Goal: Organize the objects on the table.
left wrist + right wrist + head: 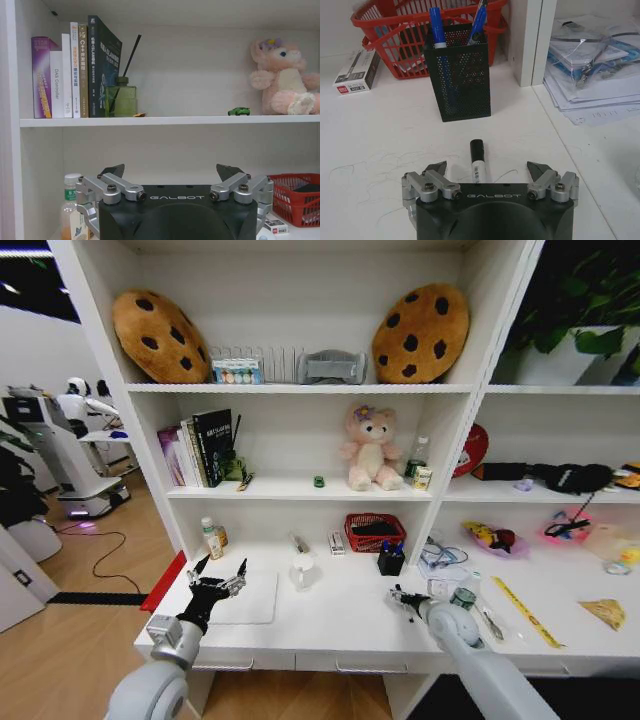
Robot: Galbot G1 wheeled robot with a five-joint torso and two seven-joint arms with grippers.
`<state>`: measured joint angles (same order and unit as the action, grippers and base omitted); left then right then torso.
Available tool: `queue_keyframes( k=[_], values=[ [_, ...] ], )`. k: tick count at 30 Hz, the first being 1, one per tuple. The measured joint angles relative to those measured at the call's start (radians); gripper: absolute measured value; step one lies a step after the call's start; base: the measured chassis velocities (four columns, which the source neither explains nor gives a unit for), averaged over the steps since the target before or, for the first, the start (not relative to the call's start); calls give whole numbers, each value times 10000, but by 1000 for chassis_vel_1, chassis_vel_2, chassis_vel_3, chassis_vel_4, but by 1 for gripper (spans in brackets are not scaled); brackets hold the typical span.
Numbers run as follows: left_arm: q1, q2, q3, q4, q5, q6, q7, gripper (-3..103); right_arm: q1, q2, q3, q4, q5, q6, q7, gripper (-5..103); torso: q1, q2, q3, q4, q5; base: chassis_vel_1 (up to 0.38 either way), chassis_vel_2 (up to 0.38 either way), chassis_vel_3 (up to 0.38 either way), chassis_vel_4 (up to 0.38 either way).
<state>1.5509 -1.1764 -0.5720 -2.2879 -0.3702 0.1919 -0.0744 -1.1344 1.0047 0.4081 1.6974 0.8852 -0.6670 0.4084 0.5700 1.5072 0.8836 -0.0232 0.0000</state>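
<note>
Reaching for a black-capped pen (478,161) lying on the white surface (340,625) before the mesh pen holder (459,75), your right tool (489,168) hangs wide over it, awaiting descent and closing, while your left tool (217,575) idles wide by the flat white pad (247,598).

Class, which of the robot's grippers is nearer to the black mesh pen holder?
Right. The right gripper hovers open over a marker just in front of the pen holder. The left gripper hangs open over the flat white pad, farther along the table.
</note>
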Motion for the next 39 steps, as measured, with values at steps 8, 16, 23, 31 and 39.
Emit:
queue_keyframes(
  k=[8, 16, 23, 31, 39],
  values=[
    [0, 0, 0, 0, 0, 0, 0, 100, 45, 0, 4, -98, -2, -8, -65, 91, 0, 0, 0, 0, 0, 0, 0, 0, 0],
    [0, 0, 0, -1, 0, 0, 1, 100, 105, 58, -38, -203, -46, 31, -50, 84, 0, 1, -1, 0, -3, 0, 0, 0, 0],
    [0, 0, 0, 0, 0, 0, 1, 100, 182, 75, -104, -275, -71, 82, 22, 61, 0, 1, -1, 0, -3, 0, 0, 0, 0],
    [0, 0, 0, 0, 0, 0, 0, 100, 155, 120, -69, -368, -187, 97, -37, 28, -1, 1, -2, 0, -2, 0, 0, 0, 0],
    [0, 0, 0, 0, 0, 0, 1, 100, 159, 232, -83, -432, -327, 301, -62, 10, -1, 1, -1, 0, 0, 0, 0, 0, 0]
  ],
)
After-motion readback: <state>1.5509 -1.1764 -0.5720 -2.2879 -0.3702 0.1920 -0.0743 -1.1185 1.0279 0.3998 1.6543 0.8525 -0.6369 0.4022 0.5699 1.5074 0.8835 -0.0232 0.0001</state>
